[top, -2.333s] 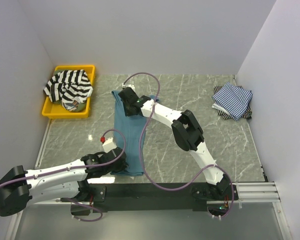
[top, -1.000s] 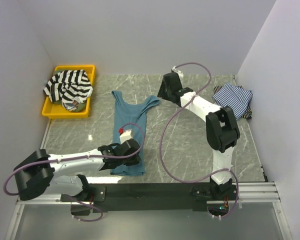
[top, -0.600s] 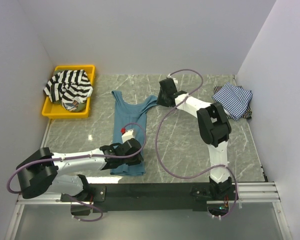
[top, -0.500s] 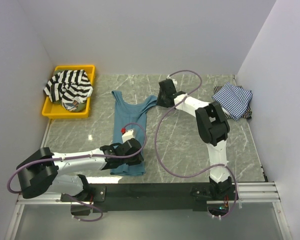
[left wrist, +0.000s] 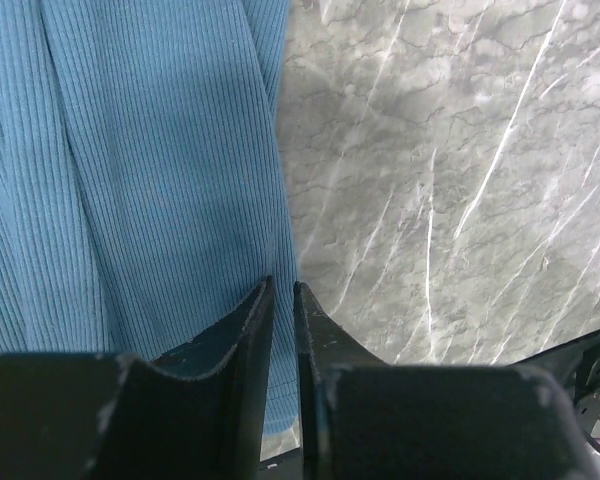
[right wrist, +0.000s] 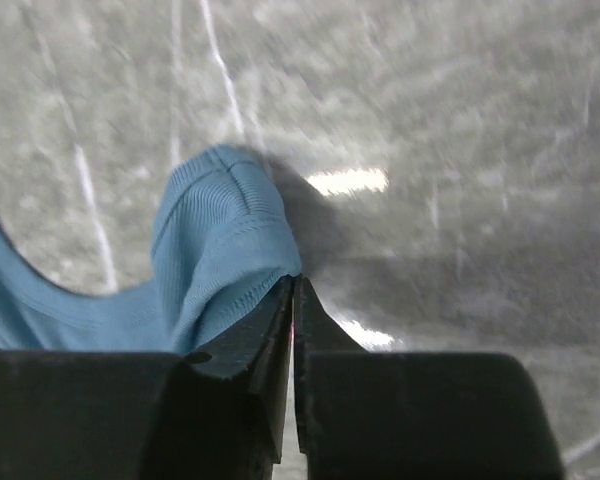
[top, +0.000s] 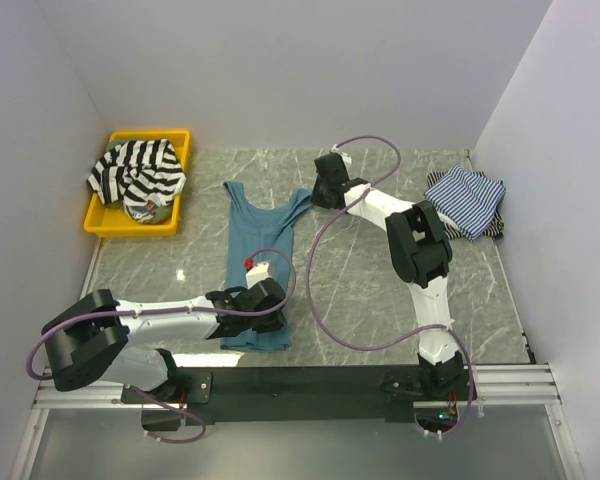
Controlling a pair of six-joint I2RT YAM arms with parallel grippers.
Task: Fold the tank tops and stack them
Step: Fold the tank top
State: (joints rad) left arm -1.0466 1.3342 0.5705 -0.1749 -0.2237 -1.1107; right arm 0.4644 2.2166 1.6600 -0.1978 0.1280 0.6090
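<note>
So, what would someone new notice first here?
The teal tank top lies spread along the table, the right gripper pinching its far strap and the left gripper closed at its near edge. A black-and-white striped top is heaped in the yellow tray far left; blue-striped tops sit far right.

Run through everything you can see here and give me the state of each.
teal tank top, spread out flat, one strap drawn sideways
bold striped tank top, crumpled in the tray
yellow tray, holding that crumpled top
thin-striped tank tops, folded and piled
left pincer, shut on the teal top's side edge
right pincer, shut on its strap
</note>
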